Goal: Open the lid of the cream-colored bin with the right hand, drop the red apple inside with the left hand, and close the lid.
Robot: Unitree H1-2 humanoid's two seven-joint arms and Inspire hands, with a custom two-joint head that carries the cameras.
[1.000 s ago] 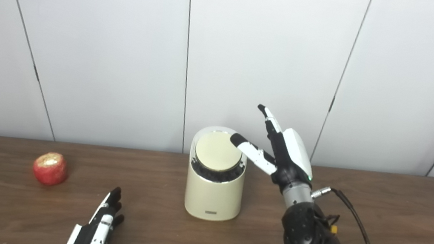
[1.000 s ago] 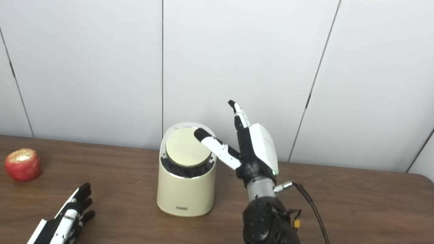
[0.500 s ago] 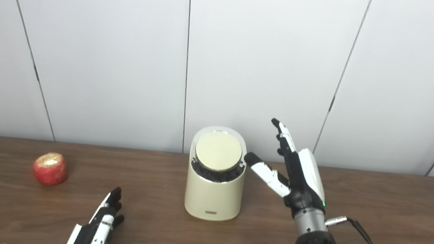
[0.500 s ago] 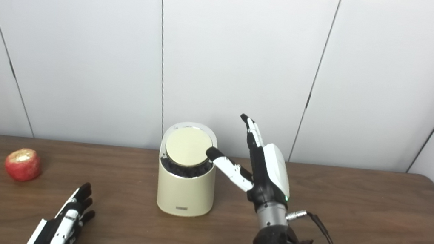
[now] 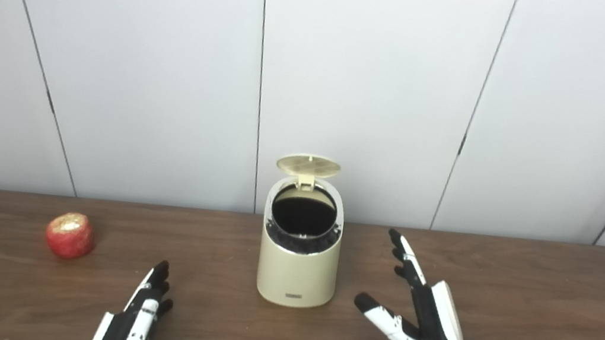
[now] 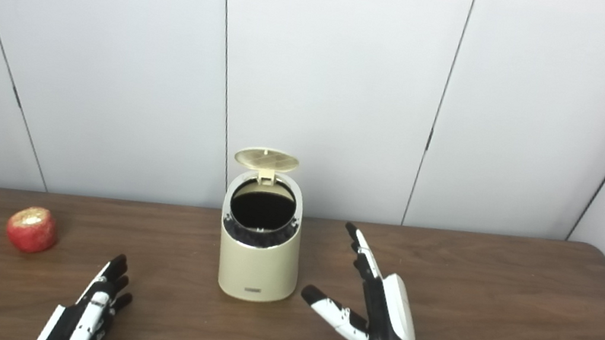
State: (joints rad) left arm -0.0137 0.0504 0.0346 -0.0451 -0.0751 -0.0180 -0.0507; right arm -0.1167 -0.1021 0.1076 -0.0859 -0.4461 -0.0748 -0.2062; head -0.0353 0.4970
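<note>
Dark brown wooden table (image 5: 558, 304) carries a cream-colored cylindrical bin (image 5: 297, 268) mid-table, its round lid (image 5: 308, 165) standing open. Right hand (image 5: 426, 326), fingers spread and empty, hovers beside the bin. Left hand (image 5: 136, 319) is held edge-on, fingers apart, at the near edge. Red apple (image 5: 69, 235) sits toward the table's left edge.

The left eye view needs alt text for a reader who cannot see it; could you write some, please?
A cream bin stands on a brown table with its lid flipped up. A red apple lies far left; the open left hand and right hand hold nothing.
</note>
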